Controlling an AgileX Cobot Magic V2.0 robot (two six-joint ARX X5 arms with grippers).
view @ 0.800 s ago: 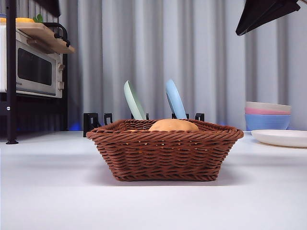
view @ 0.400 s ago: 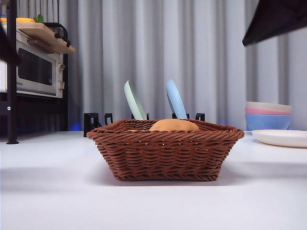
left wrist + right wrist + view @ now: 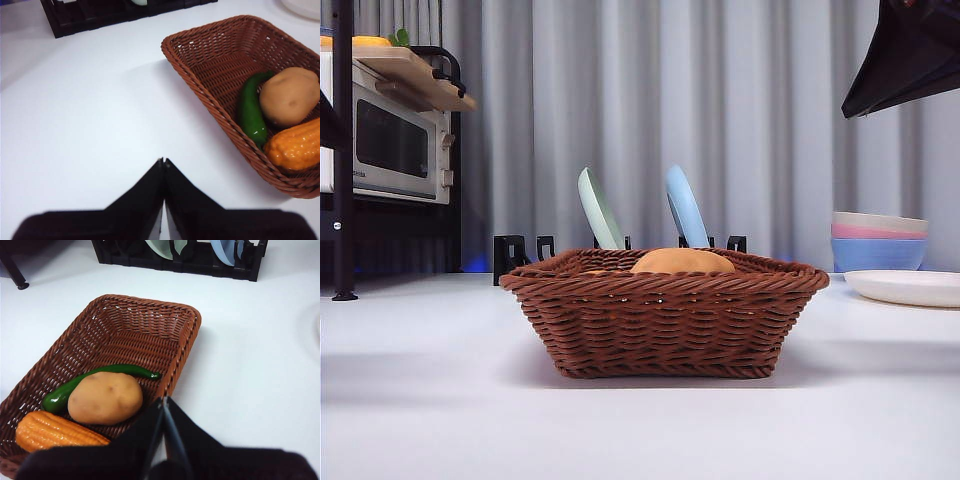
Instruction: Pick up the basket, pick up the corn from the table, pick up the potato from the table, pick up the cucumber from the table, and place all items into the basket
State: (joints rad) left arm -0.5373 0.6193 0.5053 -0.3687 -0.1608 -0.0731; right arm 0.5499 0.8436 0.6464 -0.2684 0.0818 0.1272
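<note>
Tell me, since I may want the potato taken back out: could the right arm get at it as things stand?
Probably yes. The potato lies uncovered in the open basket, between the cucumber and the corn, with nothing above it. The right gripper is shut and would need to open.

Grey pleated curtain (image 3: 740, 120) ran across the whole back wall. At one side stood a black shelf unit (image 3: 342, 150) w/ a microwave (image 3: 385, 150) under a wooden board (image 3: 415, 75). Black dish rack (image 3: 520, 255) at the rear held 2 upright plates, pale green (image 3: 598, 210) & blue (image 3: 684, 208). Stacked pastel bowls (image 3: 878, 242) & a white plate (image 3: 905, 287) sat opposite. Lighting soft, even.
</note>
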